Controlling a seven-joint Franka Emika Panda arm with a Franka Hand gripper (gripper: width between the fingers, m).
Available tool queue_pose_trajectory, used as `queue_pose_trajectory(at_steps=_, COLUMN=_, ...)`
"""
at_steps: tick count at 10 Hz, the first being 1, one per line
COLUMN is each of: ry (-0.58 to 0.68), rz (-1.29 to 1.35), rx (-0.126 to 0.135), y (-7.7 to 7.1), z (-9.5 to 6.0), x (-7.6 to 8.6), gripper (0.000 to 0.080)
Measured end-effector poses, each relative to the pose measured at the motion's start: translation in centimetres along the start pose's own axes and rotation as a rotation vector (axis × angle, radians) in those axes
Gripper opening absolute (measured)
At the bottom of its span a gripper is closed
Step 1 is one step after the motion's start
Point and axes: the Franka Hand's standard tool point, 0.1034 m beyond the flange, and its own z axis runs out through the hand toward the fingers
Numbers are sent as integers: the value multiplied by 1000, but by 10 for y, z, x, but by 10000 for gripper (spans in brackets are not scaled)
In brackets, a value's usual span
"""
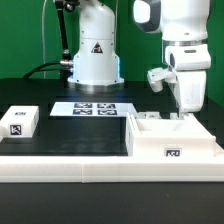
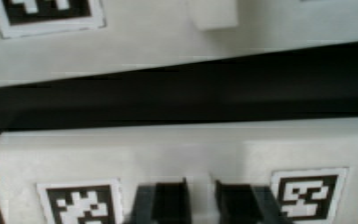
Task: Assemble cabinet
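While at the far edge of the cabinet [image 1: 150,146], the claw [image 1: 183,114], closed on something.

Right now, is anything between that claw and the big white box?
Nothing visible is. The gripper is down at the far edge of the cabinet, close to it or touching it; I cannot tell which. The small white block and the marker board lie away toward the exterior view's left.
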Motion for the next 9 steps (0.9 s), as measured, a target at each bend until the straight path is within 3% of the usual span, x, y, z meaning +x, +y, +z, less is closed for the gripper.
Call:
queue_pose_trajectory(at_steps=3, ry=-7, rz=4, rx=6, y=1, z=-3, x=-3, gripper=67)
queue_pose_trajectory(at_steps=4, ry=-28, rz=12, rx=11, y=3, z=-18, x=-9, gripper=67)
queue_pose_trajectory(at_steps=6, ry=-49, rz=7, rx=-4, y=7, z=-43, x=-13, gripper=68)
queue_pose_trajectory(at_steps=9, ry=-65, rz=2, rx=4, y=14, z=-55, x=-38, gripper=68)
